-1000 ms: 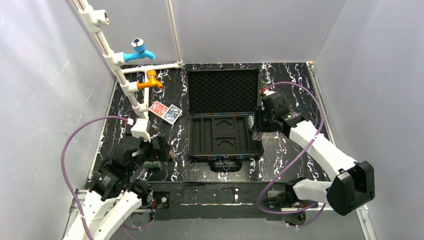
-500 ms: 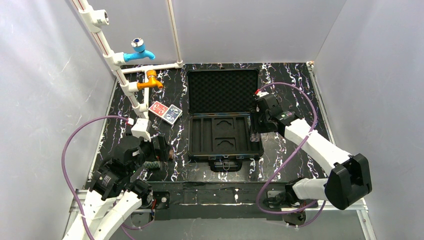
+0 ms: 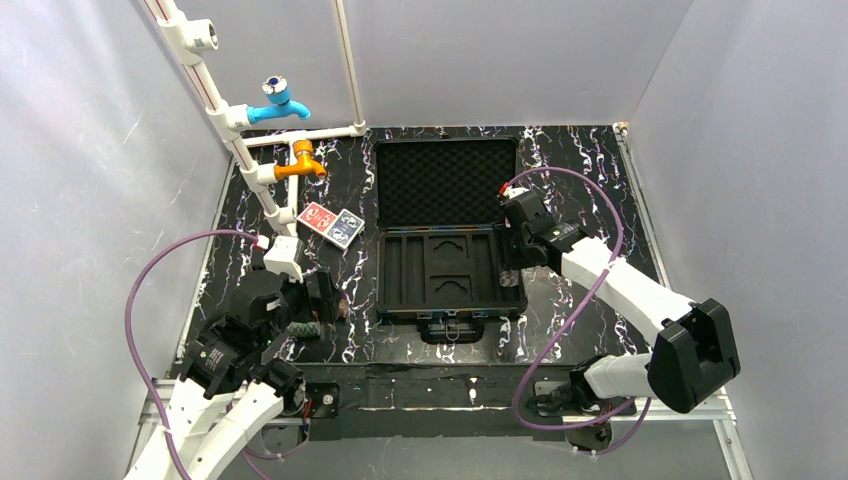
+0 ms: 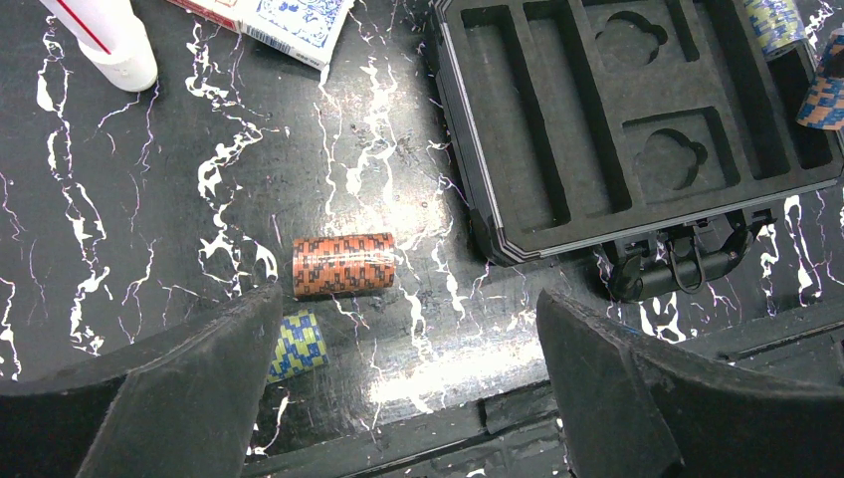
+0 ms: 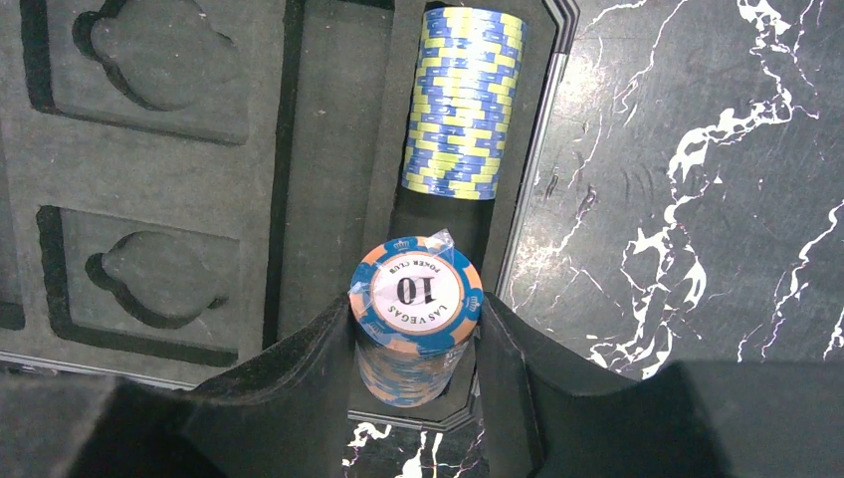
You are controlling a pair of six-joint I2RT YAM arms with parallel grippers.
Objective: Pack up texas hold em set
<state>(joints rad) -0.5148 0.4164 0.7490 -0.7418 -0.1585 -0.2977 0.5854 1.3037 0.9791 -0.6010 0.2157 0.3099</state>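
Note:
The black briefcase (image 3: 400, 262) lies open, foam lid at the back and slotted tray (image 5: 149, 179) in front. My right gripper (image 5: 416, 334) is shut on an orange-and-blue chip roll (image 5: 415, 304), held end-up over the near end of the tray's rightmost slot. A yellow-and-blue roll (image 5: 461, 100) lies in that slot further back. My left gripper (image 4: 408, 329) is open and empty above the table, left of the case. An orange roll (image 4: 343, 265) and a yellow-and-blue roll (image 4: 299, 344) lie on the table by it. Red and blue card decks (image 3: 331, 224) lie at the left.
White pipes with a blue tap (image 3: 277, 100) and an orange tap (image 3: 298, 163) stand at the back left; a pipe foot (image 4: 109, 45) is near the decks. The case handle (image 4: 687, 269) faces the table's front edge. Grey walls close in both sides.
My right gripper has moved left with the orange-and-blue roll, from beside the case's right edge to over the tray's rightmost slot. The left arm has not moved.

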